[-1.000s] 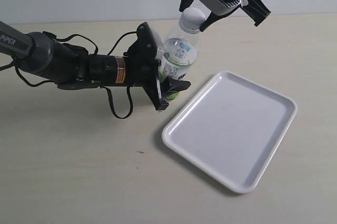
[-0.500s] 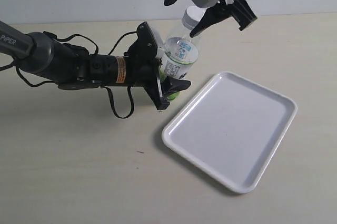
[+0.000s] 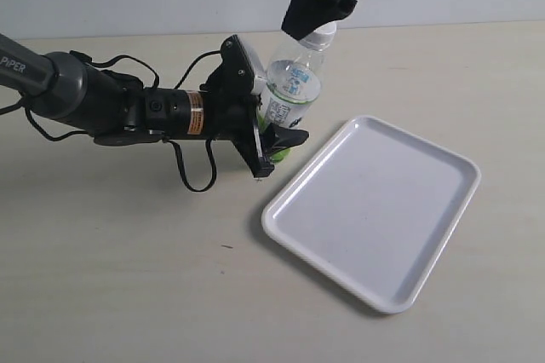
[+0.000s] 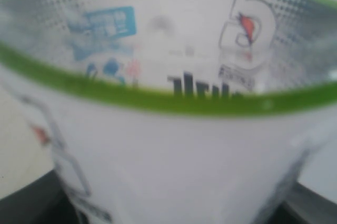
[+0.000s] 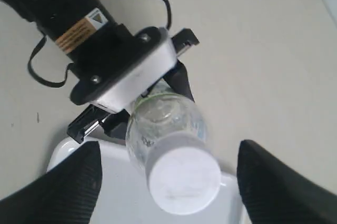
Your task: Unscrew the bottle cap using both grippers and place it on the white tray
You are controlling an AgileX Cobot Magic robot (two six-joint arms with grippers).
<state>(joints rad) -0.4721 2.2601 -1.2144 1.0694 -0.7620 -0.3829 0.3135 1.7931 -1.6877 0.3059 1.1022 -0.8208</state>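
The clear bottle with its white-and-green label stands tilted above the table, and my left gripper is shut on its labelled middle. In the left wrist view the label fills the picture, with the left gripper showing only as dark corners. The white bottle cap sits on the bottle neck. My right gripper hangs over it, open, its fingers standing clear of the cap on both sides. In the exterior view the right gripper hides part of the cap.
The white tray lies flat on the beige table, right of the bottle and partly under it in the right wrist view. The left arm with its looping cables stretches across the table's left side.
The right gripper has turned around the cap and spread its jaws wider. The left arm and the bottle have stayed still.
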